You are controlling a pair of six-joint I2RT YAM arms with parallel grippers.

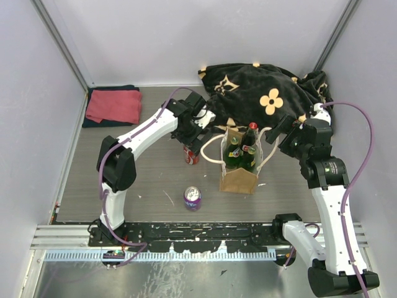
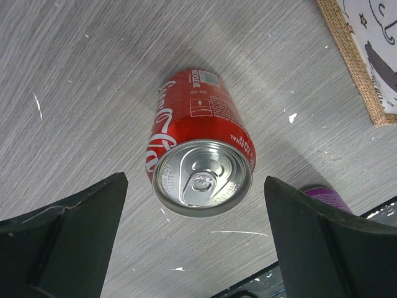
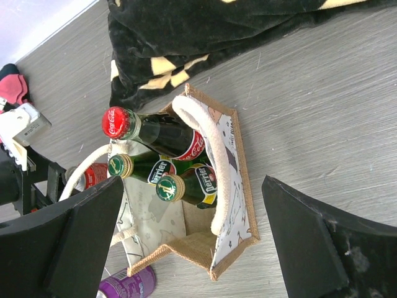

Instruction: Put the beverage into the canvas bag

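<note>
The canvas bag (image 1: pixel 239 180) stands upright mid-table with cream rope handles. It holds a Coca-Cola bottle (image 1: pixel 250 138) and two green Perrier bottles (image 1: pixel 234 151). The right wrist view looks into the bag (image 3: pixel 197 245) from above. A red Coca-Cola can (image 1: pixel 191 155) stands just left of the bag. My left gripper (image 1: pixel 193 139) hovers above it, open, jaws either side of the can (image 2: pixel 201 149) and not touching it. A purple can (image 1: pixel 193 197) stands nearer the front. My right gripper (image 1: pixel 282 133) is open and empty, right of the bag and above it.
A black flower-patterned blanket (image 1: pixel 267 93) lies heaped behind the bag. A folded red towel (image 1: pixel 113 105) lies at the back left. The purple can also shows in the left wrist view (image 2: pixel 325 197) and the right wrist view (image 3: pixel 127 285).
</note>
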